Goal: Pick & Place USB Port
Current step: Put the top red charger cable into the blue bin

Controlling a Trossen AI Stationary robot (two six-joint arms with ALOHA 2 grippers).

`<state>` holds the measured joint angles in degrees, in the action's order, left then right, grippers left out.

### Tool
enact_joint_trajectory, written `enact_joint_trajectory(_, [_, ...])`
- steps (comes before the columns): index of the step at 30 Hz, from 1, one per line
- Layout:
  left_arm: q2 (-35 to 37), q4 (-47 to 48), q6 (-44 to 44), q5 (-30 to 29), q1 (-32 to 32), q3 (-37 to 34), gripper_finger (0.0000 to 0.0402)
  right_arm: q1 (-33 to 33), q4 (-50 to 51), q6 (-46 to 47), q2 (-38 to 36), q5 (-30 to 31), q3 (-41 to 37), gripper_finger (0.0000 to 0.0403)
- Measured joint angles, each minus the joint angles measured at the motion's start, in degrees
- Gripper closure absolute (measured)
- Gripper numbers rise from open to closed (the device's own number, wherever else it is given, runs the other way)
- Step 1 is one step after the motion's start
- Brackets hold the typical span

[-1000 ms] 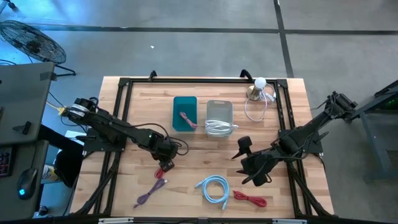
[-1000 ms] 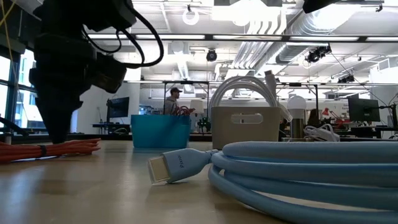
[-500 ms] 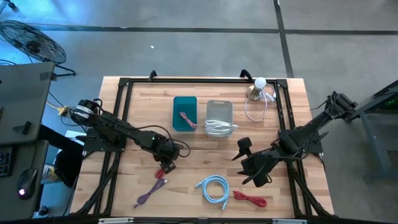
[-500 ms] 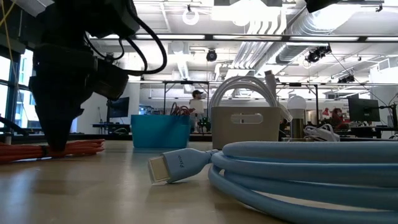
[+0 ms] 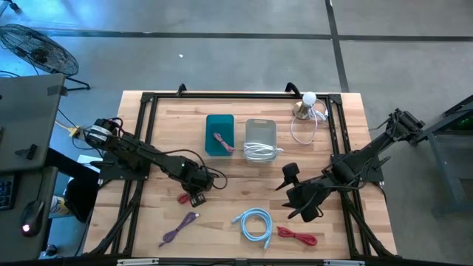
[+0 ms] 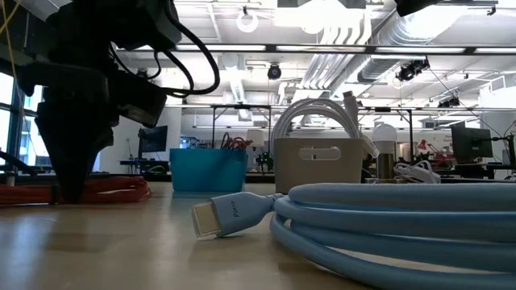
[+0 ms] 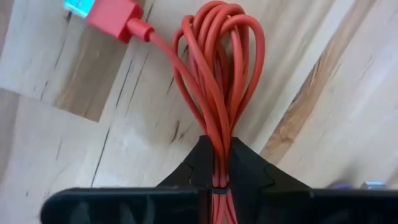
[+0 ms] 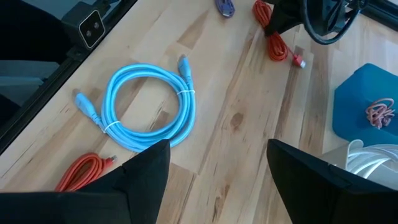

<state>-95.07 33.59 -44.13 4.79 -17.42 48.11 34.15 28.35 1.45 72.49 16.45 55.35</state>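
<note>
A coiled red USB cable with a red plug lies on the wooden table left of centre; it also shows in the high view and the low view. My left gripper stands over it, pointing down, and is shut on the coil. My right gripper hangs open and empty above the table's right half, its two fingers wide apart in the right wrist view. My left gripper pinches the red coil's bundled strands between its two fingers, at the middle, by the tie. The fingers come from above, pointing down, across the bundle. In the low view the loops lie at table level.
A teal bin holding a pink cable and a white bin holding a white cable stand at the centre back. A light-blue coil, a second red cable and a purple cable lie near the front edge. A lamp stands back right.
My left gripper has closed on the red coil and has shifted it: in the high view the coil's free part has swung from the gripper's near side toward the table's left, and in the low view the coil has slid along the table.
</note>
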Motion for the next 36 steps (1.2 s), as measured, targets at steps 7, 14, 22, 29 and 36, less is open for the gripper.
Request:
enact_joint_trajectory(7, [-0.43,3.67,8.11,-5.78,-1.41,5.29,0.0381,0.00,0.05,-0.25,0.00,2.10,0.00,0.0142])
enact_joint_trajectory(14, [2.46,5.57,17.97,-16.46,-1.35,11.32,0.0384,0.00,0.07,-0.24,0.00,3.57,0.02,0.0142])
enact_joint_trajectory(22, [12.03,8.95,24.81,-28.59,-1.35,12.42,0.0384,0.02,0.09,-0.50,0.00,6.09,0.07,0.0142])
enact_joint_trajectory(29, [20.86,9.64,32.53,-39.34,-1.35,12.46,0.0385,-0.11,-0.67,-3.58,0.00,13.51,0.07,0.0142])
enact_joint_trajectory(36, [29.46,8.48,42.28,-41.98,2.17,10.92,0.0387,-1.65,-4.47,-6.21,-0.02,15.22,0.07,0.0142])
